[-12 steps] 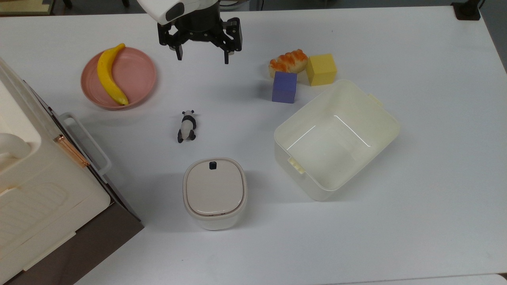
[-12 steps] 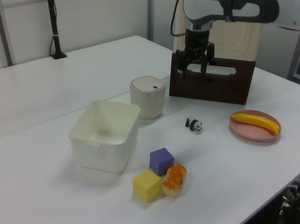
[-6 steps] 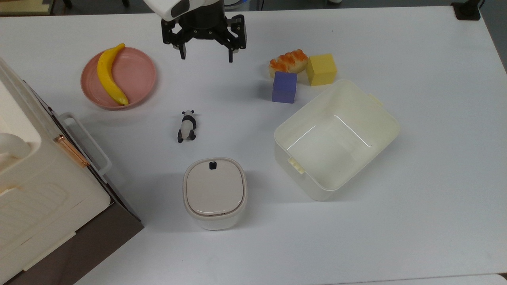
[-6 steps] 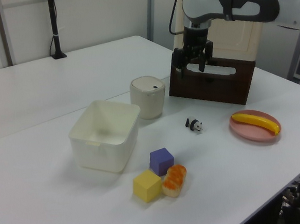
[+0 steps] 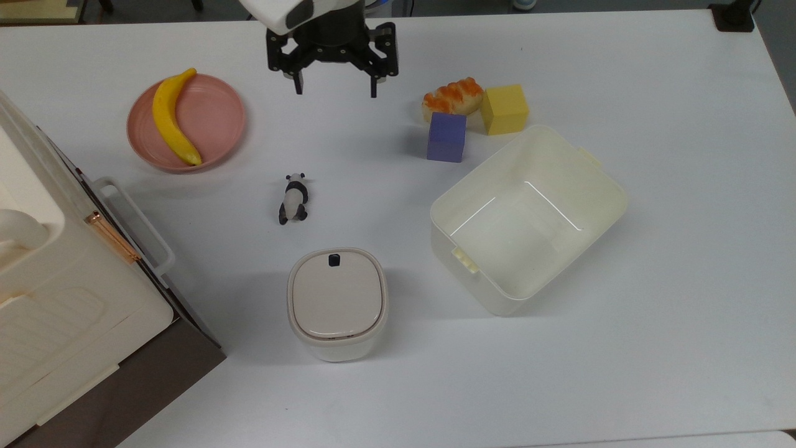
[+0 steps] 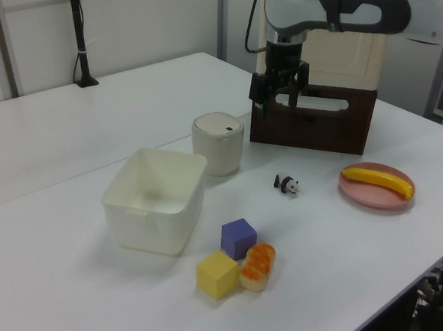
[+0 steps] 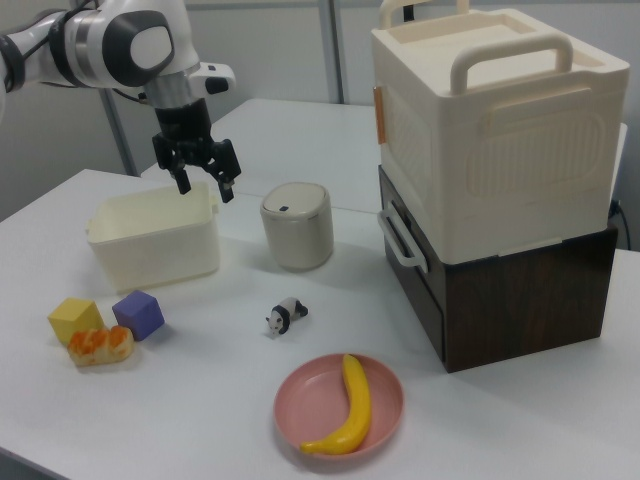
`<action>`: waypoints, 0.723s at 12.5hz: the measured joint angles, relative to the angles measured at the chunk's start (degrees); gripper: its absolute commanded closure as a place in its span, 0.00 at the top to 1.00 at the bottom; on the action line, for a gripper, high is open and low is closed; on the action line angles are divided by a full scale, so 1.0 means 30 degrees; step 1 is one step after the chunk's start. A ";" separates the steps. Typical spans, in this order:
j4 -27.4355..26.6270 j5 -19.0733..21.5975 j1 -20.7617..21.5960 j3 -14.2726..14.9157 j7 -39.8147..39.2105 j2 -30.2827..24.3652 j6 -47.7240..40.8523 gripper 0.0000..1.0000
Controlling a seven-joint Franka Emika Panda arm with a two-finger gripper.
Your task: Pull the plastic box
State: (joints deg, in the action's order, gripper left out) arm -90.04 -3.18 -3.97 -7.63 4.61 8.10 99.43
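Observation:
The plastic box (image 5: 528, 218) is a large empty cream-white tub lying at an angle on the white table, right of centre in the top view. It also appears in the left view (image 6: 157, 200) and in the right view (image 7: 155, 238). My gripper (image 5: 336, 92) hangs open above the table near the top view's upper edge, well to the left of the box and apart from it, with nothing between its fingers. In the left view the gripper (image 6: 276, 104) is high over the table, and in the right view the gripper (image 7: 204, 187) hovers above the box's far side.
A purple cube (image 5: 446, 137), a yellow cube (image 5: 504, 109) and an orange-topped bread toy (image 5: 452, 98) crowd the box's upper-left corner. A lidded white container (image 5: 337, 303), a panda figure (image 5: 293, 198), a pink plate (image 5: 214, 121) with a banana (image 5: 171, 116), and a big cream bin (image 5: 43, 292) lie to the left.
The gripper has drifted to the top view's right, toward the box's side of the table, still open. Nothing on the table has moved.

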 measured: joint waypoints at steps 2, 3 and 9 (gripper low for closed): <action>-0.0121 0.0000 0.0534 -0.0008 0.0012 0.0074 0.0000 1.00; -0.0208 0.0001 0.0739 -0.0012 0.0133 0.0083 0.0000 1.00; -0.1544 0.0035 0.3074 -0.0019 0.2624 0.0170 0.1417 1.00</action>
State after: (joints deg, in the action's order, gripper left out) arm -94.67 -3.07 5.25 -7.68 12.48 8.61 103.68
